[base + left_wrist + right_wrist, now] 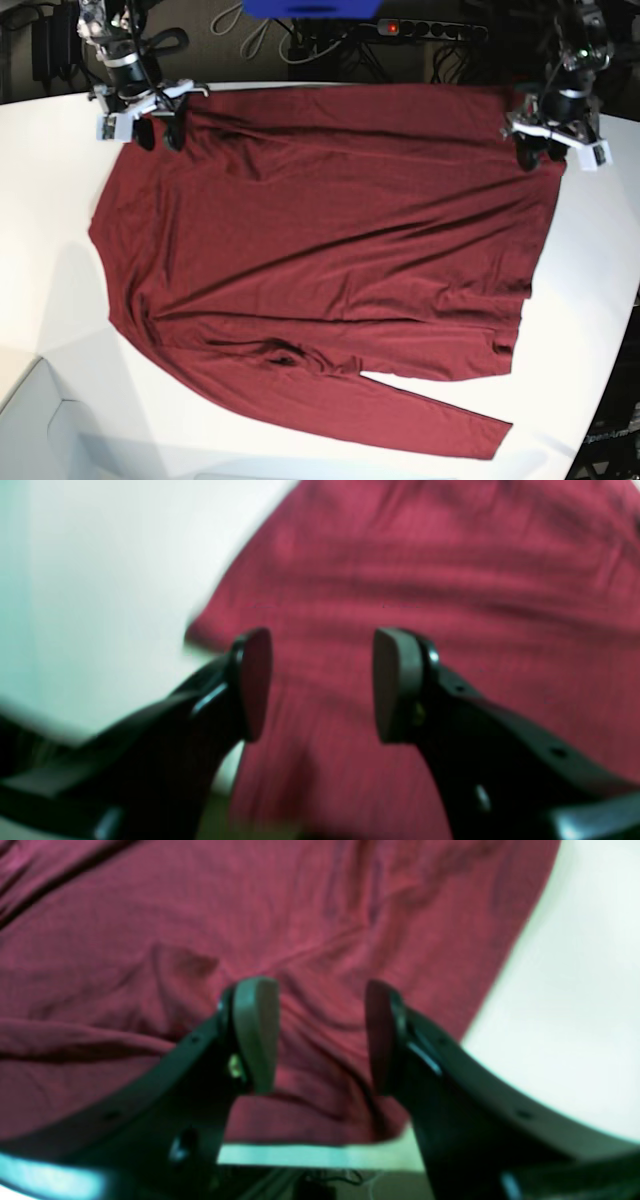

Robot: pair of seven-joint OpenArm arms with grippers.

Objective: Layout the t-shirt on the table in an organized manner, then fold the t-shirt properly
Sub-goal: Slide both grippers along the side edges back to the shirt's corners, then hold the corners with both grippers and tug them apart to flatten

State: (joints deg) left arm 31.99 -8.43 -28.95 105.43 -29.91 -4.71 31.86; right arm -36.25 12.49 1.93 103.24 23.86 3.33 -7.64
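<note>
The shirt (330,250) is judged thin, limp and light, best pinched at its top corners in the base view. Both the left tool (322,685) and the right tool (320,1035) are seen parted, with nothing held.

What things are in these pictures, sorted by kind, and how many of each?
Dark red t-shirt, spread out: 1
White table: 1
Black robot grippers, both open above the shirt's far corners: 2, the left gripper and the right gripper
Total: 4
</note>
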